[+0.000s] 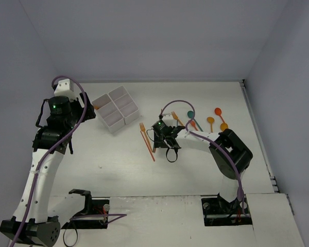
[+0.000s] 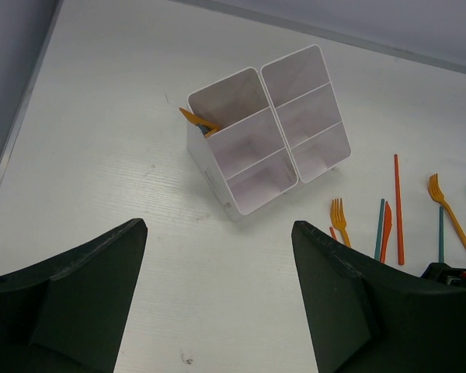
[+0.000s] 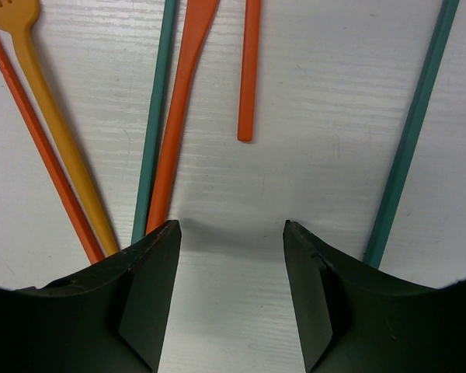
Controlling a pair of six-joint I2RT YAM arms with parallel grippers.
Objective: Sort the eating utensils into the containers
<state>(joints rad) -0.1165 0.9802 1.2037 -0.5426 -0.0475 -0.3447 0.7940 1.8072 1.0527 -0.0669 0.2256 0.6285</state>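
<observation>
Orange and teal plastic handles crowd the right wrist view; the right gripper (image 3: 231,229) hangs low over them, jaws partly apart with only bare desk (image 3: 311,116) between them, so it holds nothing. By my reading the step in hand is picking the next piece from the loose eating utensils (image 1: 146,144); most of the sort is not yet done. An orange utensil (image 2: 196,119) and part of a teal one show in the white tray (image 2: 213,183), poking from its far-left compartment; the other five compartments look empty.

Just ahead of the jaws lies the end of a short orange-red handle (image 3: 248,70); left of it an orange knife (image 3: 188,85) runs just beside a teal handle (image 3: 157,101), then come a yellow-orange fork (image 3: 39,85) and a thin red stick (image 3: 31,132); a second teal handle (image 3: 415,132) lies apart on the right. The next move probably calls for centring on one handle, dropping to the desk and closing on that piece alone, since the neighbours lie tight; then a carry leftward, the tray being well apart. The left gripper (image 2: 217,233) hovers near the tray, jaws wide and empty.

Most heads are cut off at the frame's edge, so knife, fork or spoon is often unclear; overhead, the right gripper covers part of the pile; the tray's wall hides what lies beneath the orange piece; the spoons (image 1: 210,121) near the right arm are too small to count surely.
</observation>
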